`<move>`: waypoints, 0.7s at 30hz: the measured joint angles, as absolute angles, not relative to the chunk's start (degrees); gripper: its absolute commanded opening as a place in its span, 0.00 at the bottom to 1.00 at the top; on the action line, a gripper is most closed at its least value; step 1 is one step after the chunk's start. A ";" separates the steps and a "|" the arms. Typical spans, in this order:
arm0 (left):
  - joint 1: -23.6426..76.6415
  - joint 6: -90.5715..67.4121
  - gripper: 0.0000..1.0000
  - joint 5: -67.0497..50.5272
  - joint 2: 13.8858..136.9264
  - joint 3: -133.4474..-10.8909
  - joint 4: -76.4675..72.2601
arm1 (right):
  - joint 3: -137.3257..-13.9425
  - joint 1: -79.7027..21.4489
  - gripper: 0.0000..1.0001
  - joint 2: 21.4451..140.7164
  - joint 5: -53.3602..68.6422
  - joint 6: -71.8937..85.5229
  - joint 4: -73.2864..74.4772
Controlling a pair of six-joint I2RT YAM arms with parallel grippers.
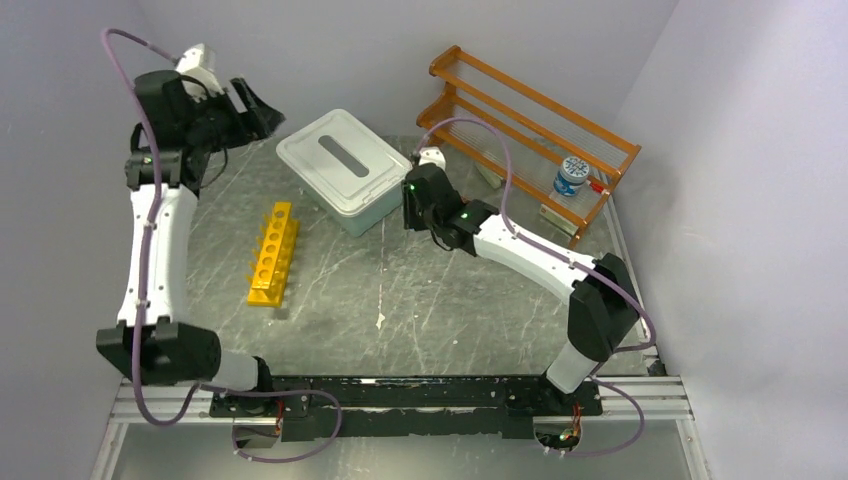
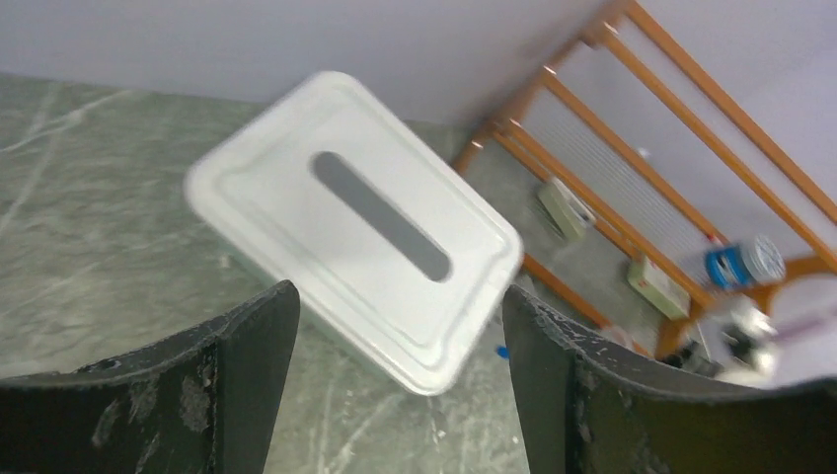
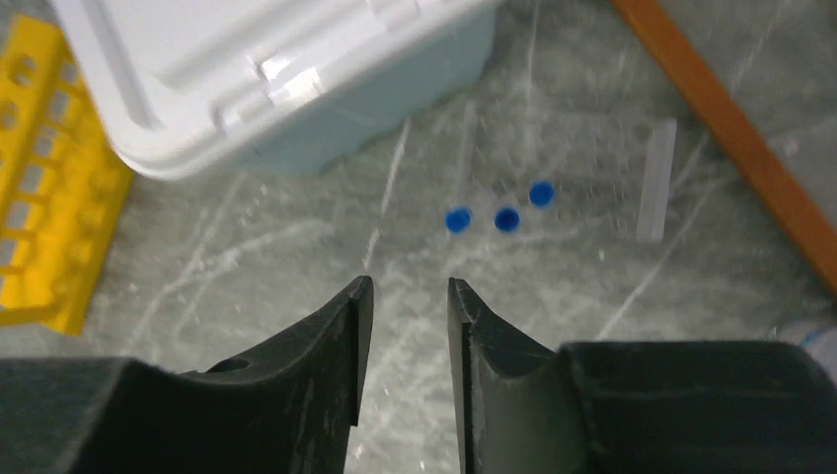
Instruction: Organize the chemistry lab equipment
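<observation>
Vials (blue-capped, seemingly) lie beyond right tool, narrowly apart; left tool wide apart, empty.

Your left arm and right arm share white links and black joints, mauve cables, green lights at the wrists, and scuffed black fingers.

Soft, even light overhead, faint shadows. My left wrist view smears the white box; at my right view's centre, blue caps blur, perhaps on vials.
</observation>
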State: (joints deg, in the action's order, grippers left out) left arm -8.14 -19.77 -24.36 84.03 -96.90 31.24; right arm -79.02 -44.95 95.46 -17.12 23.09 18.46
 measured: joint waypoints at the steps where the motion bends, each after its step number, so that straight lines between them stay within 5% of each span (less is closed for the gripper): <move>1: -6.11 -19.53 0.79 -24.03 82.08 -95.42 31.09 | -77.23 -44.95 0.33 94.74 -17.10 23.40 18.41; 9: 13.08 -15.68 0.77 -23.40 73.56 -88.03 30.30 | -70.04 -44.95 0.22 96.05 -16.97 26.20 18.98; 21: 17.15 -13.89 0.75 -22.15 69.58 -79.96 32.80 | -73.32 -48.47 0.22 104.14 -23.57 32.12 15.90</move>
